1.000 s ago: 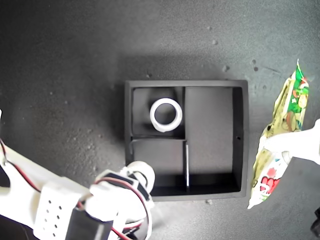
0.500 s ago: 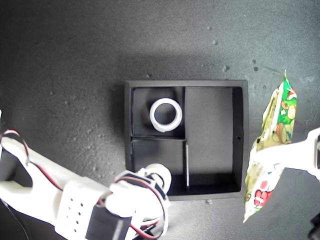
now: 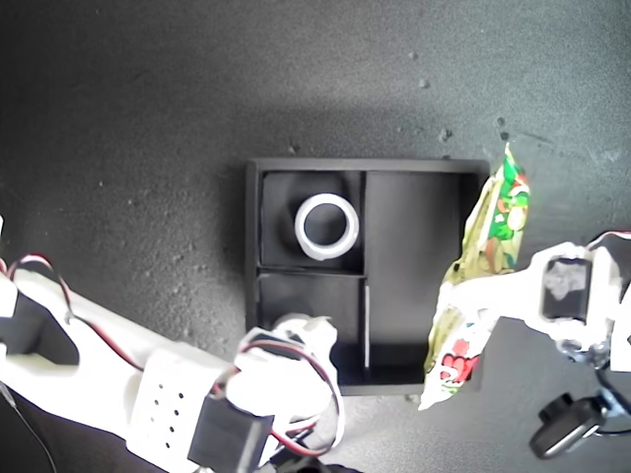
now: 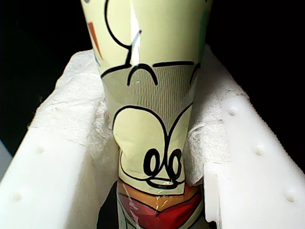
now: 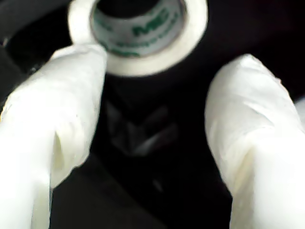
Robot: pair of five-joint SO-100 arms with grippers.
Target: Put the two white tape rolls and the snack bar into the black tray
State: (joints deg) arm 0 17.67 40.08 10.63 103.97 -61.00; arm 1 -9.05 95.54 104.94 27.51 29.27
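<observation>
At about 7 o'clock in the exterior view you see my second end effector (image 3: 296, 340), its padded fingers (image 5: 57, 119) spread apart with a clear gap between them. In the second wrist view the smaller tape roll (image 5: 140, 36), white with green lettering on its inner core, sits at the fingertips, touching one pad and not clamped. In the exterior view that roll (image 3: 301, 328) shows only as a white curve at the lower small compartment of the black tray (image 3: 254, 227), partly hidden by the arm.

At the centre of that view, towards 12 o'clock in the tray, the wider tape roll (image 3: 327, 226) lies flat in the upper small compartment, well apart from both end effectors.

At 3 o'clock, my first end effector (image 3: 493, 296) is clamped on the snack bar (image 3: 483, 276) across its middle. The bar hangs tilted over the tray's wall on the exterior view's right, its green end up and its red-printed end down. The first wrist view shows the pale yellow cartoon wrapper (image 4: 150, 109) pinched between the white padded jaws.
</observation>
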